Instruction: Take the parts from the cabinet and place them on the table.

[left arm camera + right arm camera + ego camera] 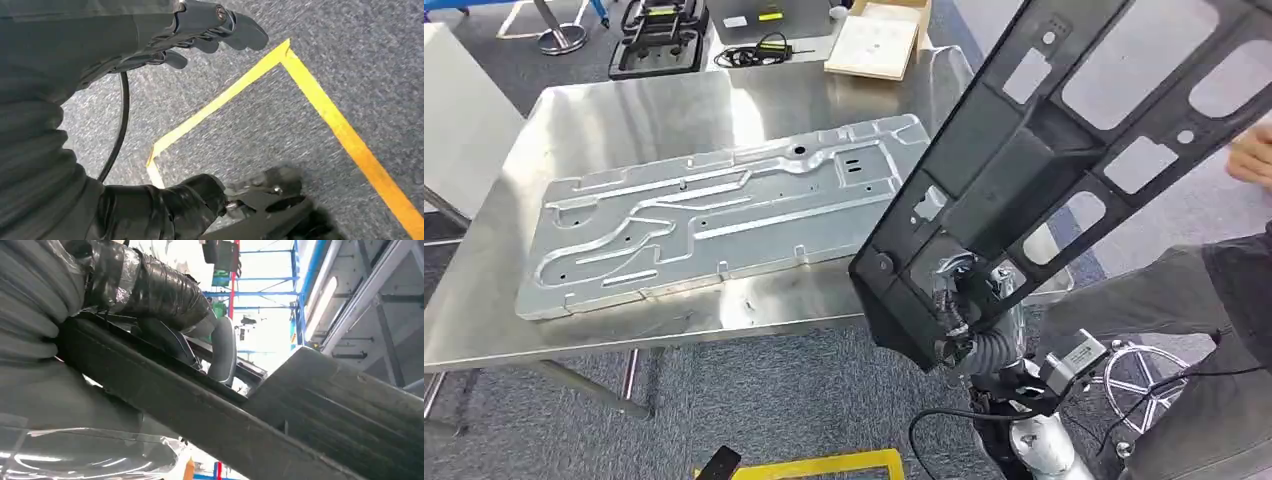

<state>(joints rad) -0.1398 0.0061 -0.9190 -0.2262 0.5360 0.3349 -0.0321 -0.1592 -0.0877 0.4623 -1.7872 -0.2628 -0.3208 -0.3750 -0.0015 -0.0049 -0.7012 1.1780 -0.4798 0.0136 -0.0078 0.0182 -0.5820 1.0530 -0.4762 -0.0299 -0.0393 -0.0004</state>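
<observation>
Black plastic panel point(1064, 150), long, ribbed and pierced with rectangular cut-outs, hangs tilted in the air over the right end of the stainless-steel desk point(674, 110), gripped at its lower end by the robot's right hand point(959, 300), whose taped fingers wrap the edge; the right wrist view shows a grey thumb point(223, 347) pressed over the panel's rim. It looks stiff and fairly light, yet long enough to swing and lever hard against a one-ended hold, so a grip on a solid rib near a cut-out seems safer than on the thin outer edge. On the desk already lies a large pressed sheet-metal plate point(714, 215) with stamped channels, flat and slightly askew, leaving free surface mainly toward its far and right edges. The left hand point(200, 30) hangs over grey carpet marked with yellow tape point(320, 105), fingers loosely spread and holding nothing. A person's hand point(1252, 155) shows at the right edge, near the panel's upper part.
</observation>
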